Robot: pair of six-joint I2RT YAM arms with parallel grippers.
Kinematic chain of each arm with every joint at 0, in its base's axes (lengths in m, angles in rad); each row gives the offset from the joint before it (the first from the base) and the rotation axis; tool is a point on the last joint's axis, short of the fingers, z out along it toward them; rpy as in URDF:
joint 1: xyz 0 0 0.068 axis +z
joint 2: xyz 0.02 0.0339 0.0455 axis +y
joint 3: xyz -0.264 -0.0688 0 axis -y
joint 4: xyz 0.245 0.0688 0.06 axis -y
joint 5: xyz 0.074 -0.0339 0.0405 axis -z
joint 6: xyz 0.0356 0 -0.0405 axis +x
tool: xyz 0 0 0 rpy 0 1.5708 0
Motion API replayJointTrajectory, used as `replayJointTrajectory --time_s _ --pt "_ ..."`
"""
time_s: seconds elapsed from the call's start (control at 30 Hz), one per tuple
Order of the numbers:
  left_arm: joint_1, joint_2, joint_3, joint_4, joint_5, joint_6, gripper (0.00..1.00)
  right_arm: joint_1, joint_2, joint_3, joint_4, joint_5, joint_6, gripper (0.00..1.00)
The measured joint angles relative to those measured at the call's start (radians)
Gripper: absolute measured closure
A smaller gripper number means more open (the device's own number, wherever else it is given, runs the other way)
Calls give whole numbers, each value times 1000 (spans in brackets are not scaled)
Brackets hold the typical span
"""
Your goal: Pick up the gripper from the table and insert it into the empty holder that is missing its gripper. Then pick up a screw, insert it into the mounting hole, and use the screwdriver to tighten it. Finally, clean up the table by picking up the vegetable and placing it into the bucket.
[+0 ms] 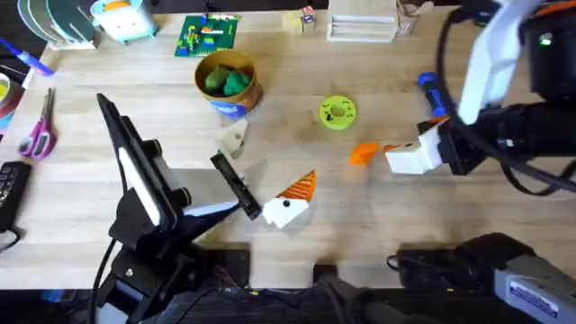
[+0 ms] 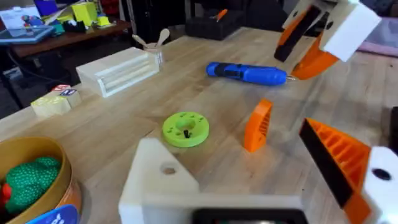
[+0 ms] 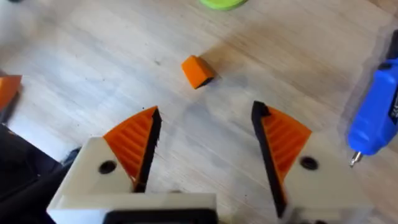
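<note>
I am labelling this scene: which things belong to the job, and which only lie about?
Job: gripper, holder, screwdriver, bucket, disc with perhaps a screw.
Lying about: scissors, wooden box, cubes, green board.

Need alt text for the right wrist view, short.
The right claw hangs open over a bare wooden table, with a small orange ribbed plastic finger lying on the wood just beyond its tips. A blue screwdriver lies off to one side, and a lime-green disc peeks in at the far edge.
</note>
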Motion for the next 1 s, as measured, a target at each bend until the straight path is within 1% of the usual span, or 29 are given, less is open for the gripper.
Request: replayJointTrajectory --time_s 0.1,0.2,0.3,0.4,0.53,0.63,0.67,0.7,0.73,0.83,0.87,0.97,1.0 --pt "0 0 0 0 1 0 8 107 109 39 -1 65 -38 119" --pt "0 0 0 0 4 0 8 174 201 41 16 106 -94 119" --pt "0 0 0 0 7 0 8 220 282 41 31 132 -182 119" --pt "0 0 0 0 8 0 9 249 351 41 71 172 -246 119" --pt "0 0 0 0 10 0 8 253 412 41 123 218 -285 123" --pt "0 0 0 0 11 0 8 253 440 41 156 234 -298 147" --pt "0 0 0 0 11 0 8 253 449 41 161 236 -301 173" --pt "0 0 0 0 11 0 8 253 457 41 161 238 -306 229" --pt "0 0 0 0 11 0 8 253 464 41 160 238 -308 308" --pt "0 0 0 0 11 0 8 253 478 41 160 245 -314 588" --pt "0 0 0 0 11 0 8 253 478 41 160 245 -317 651" --pt "0 0 0 0 11 0 8 253 476 43 161 252 -315 945" --pt "0 0 0 0 11 0 8 253 475 44 161 252 -316 980"
